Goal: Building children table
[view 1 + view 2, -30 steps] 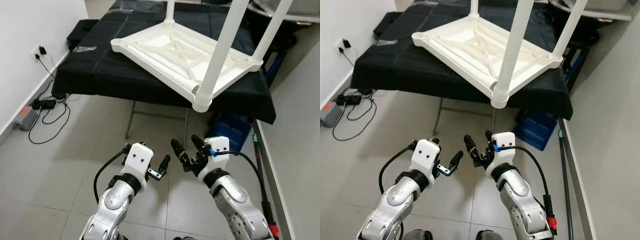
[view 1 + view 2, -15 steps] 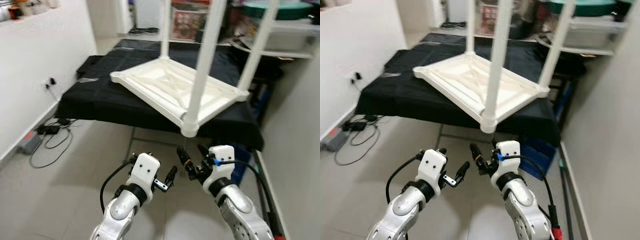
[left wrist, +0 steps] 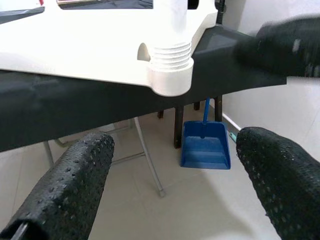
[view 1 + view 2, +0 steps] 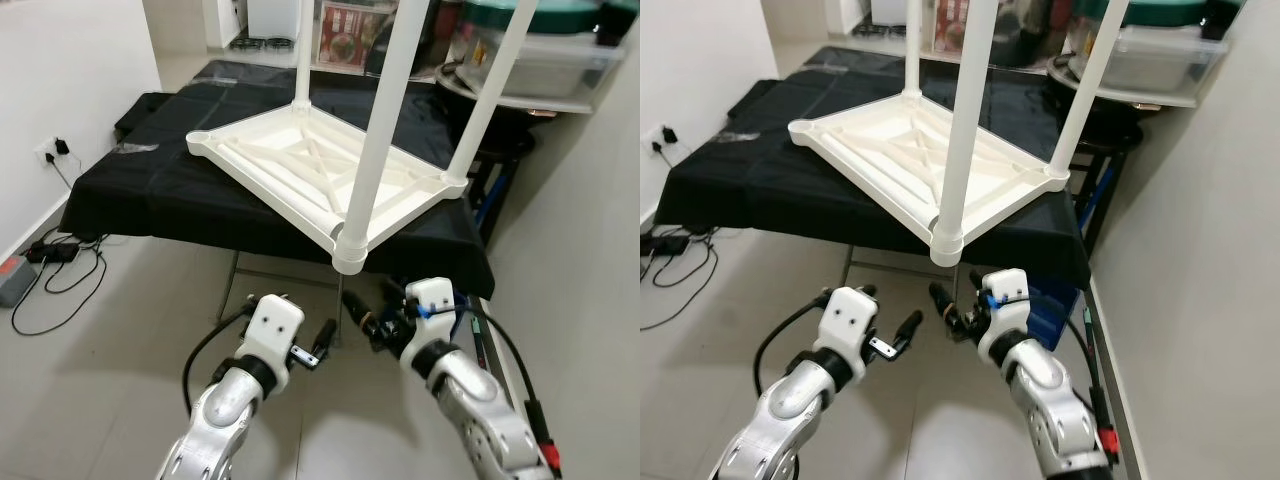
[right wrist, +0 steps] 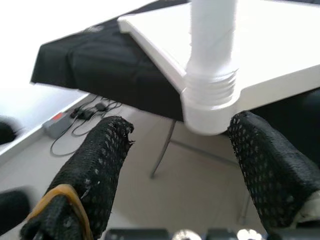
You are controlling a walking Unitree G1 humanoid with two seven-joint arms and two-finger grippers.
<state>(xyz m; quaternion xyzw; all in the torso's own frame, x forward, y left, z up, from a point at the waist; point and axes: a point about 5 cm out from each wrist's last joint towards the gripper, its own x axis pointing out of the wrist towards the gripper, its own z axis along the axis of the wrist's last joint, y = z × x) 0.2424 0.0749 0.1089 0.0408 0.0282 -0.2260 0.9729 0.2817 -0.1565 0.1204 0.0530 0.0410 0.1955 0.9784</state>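
1. White table (image 4: 320, 175) lies upside down on the black counter (image 4: 150, 190), its near corner overhanging the front edge.
2. Left end effector (image 4: 322, 340) and right end effector (image 4: 372, 318) hover below that corner, fingers spread, holding nothing, over bare floor (image 4: 110, 340).

You have a black-draped folding table (image 4: 150, 190) ahead, a blue dustpan (image 3: 205, 150) on the tiled floor beneath it, cables (image 4: 45, 262) along the left wall, and cluttered shelves (image 4: 545, 75) behind.

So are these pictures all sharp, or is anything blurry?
Both eye views look sharp, except for the motion-blurred grippers in the left one, and evenly lit. In the left wrist view a dark blurred shape sits out of focus; the fingers are crisp. In the right wrist view the white wall is washed out.
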